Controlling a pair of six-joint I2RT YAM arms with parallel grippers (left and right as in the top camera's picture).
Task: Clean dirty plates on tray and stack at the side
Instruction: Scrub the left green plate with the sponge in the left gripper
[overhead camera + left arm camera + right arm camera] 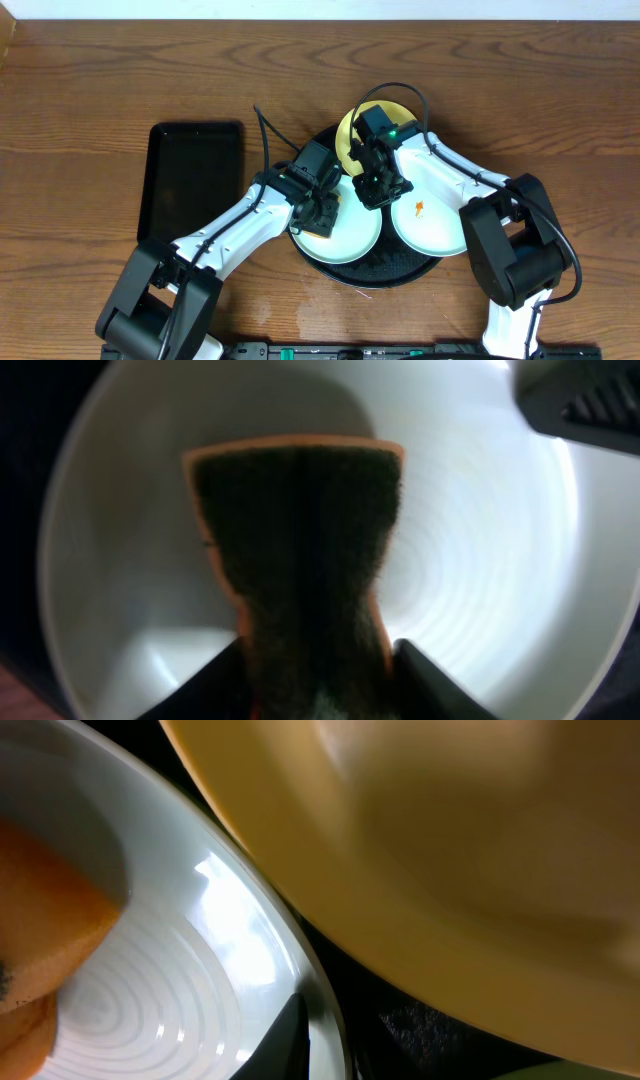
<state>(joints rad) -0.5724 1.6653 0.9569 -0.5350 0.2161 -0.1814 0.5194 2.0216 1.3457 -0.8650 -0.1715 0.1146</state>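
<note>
Three small round plates sit on the large round glossy black tray (385, 275) in the middle of the brown wooden desk (120, 70). A pale yellow plate (348, 135) is at the far side, a mint-white left plate (350, 235) is nearer, and a mint-white right plate (435, 215) carries a small orange smear (420, 208). The left pincer (322, 208) is down over the left plate, pinching a green-faced orange sponge (300, 550) by one end so the rest reaches out across the dish. That looks like a wiping hold, and no orange mark shows on the white around it. The right pincer (378, 185) hangs low where the left plate's far rim meets the yellow one. One dark fingertip shows beside that white rim in its own camera, and the pincer is shut. My read is that it's parked there to steady the dish against the scrubbing. The right plate looks next in line, since its smear is plain to see. No stacking yet, with all three plates on the tray. The smaller rectangular black tray (193, 180) lies well apart to the left, and I cannot tell whether the stack is meant to go there.
</note>
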